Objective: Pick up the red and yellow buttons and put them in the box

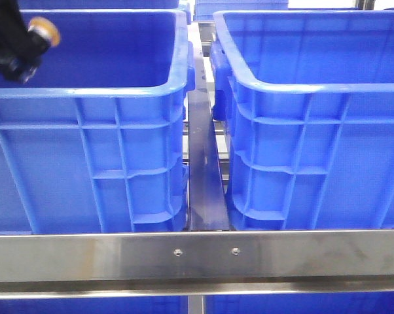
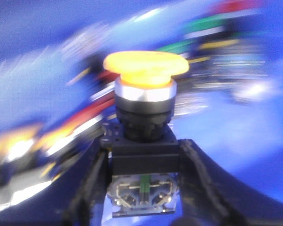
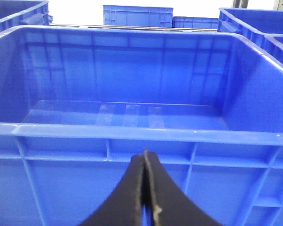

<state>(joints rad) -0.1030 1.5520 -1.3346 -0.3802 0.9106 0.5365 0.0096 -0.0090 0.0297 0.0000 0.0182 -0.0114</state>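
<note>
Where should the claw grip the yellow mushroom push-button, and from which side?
On the square black body under the collar, as the left claw does now: fingers on its two flat opposite sides, coming from the contact-block end. The yellow push-button's domed cap and round collar would likely slip.

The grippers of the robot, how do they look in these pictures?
The left gripper has black fingers that curve inward, with a rough, worn edge. The right gripper has the same black curved fingers, tapering to thin tips. In the front view only a dark black part of the left one shows. No markings can be seen.
</note>
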